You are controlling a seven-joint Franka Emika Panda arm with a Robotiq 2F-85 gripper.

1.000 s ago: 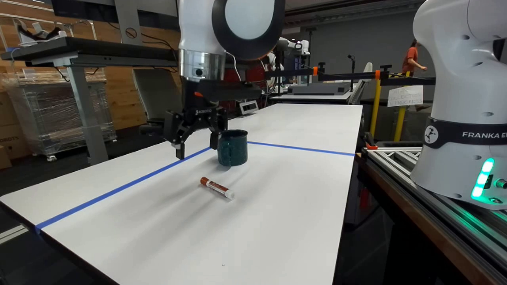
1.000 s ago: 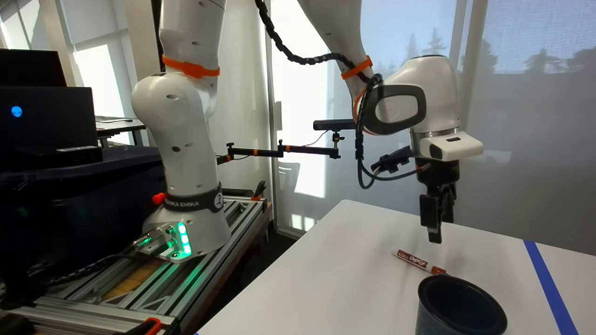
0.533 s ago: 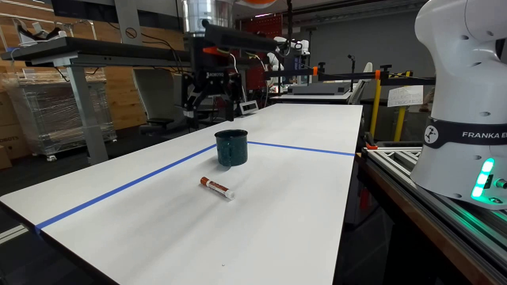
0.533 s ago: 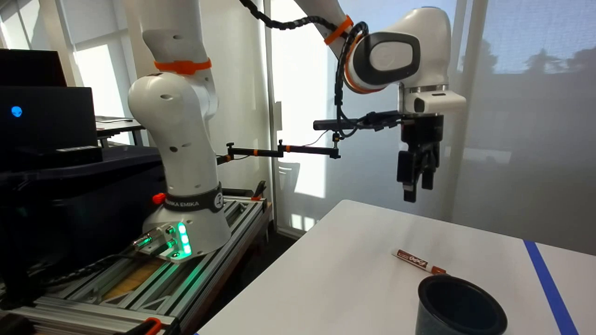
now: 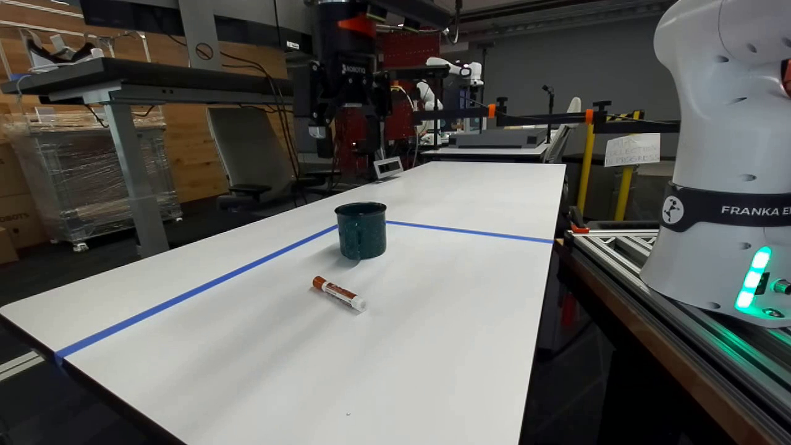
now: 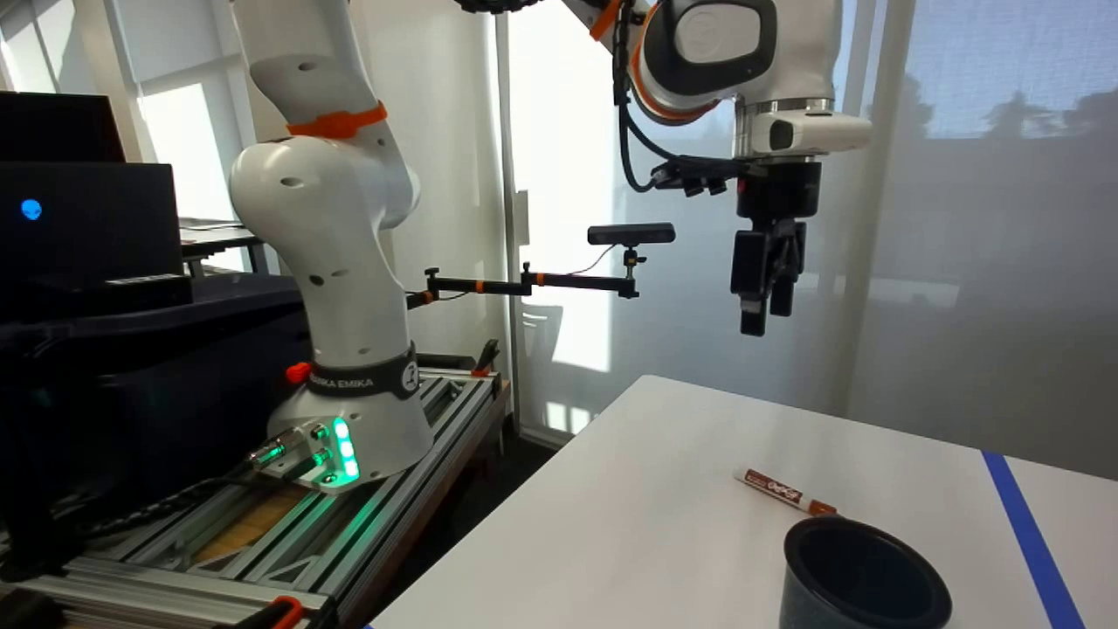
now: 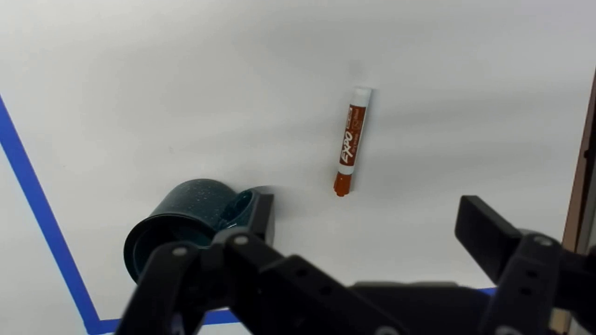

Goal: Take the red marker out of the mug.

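The red marker lies flat on the white table outside the mug, in both exterior views [image 5: 339, 293] [image 6: 784, 492] and in the wrist view [image 7: 352, 139]. It has a red-brown cap, a white band and a white end. The dark teal mug stands upright beside it, apart from it, in both exterior views [image 5: 363, 232] [image 6: 860, 581] and at the lower left of the wrist view [image 7: 198, 200]. My gripper is open and empty, high above the table, in both exterior views [image 5: 346, 145] [image 6: 769, 314]. In the wrist view its fingers are wide apart [image 7: 365, 218], one partly covering the mug.
Blue tape lines [image 5: 204, 287] run along the white table [image 5: 432, 346]. A camera on a black arm [image 6: 631, 234] stands by the table's side. The robot base [image 5: 723, 266] is mounted on a metal rail beside the table. A dark desk [image 5: 142, 80] stands behind.
My gripper has risen well above the table, away from the mug and marker, staying open. The marker and mug have not moved. A person in the background has gone out of sight.
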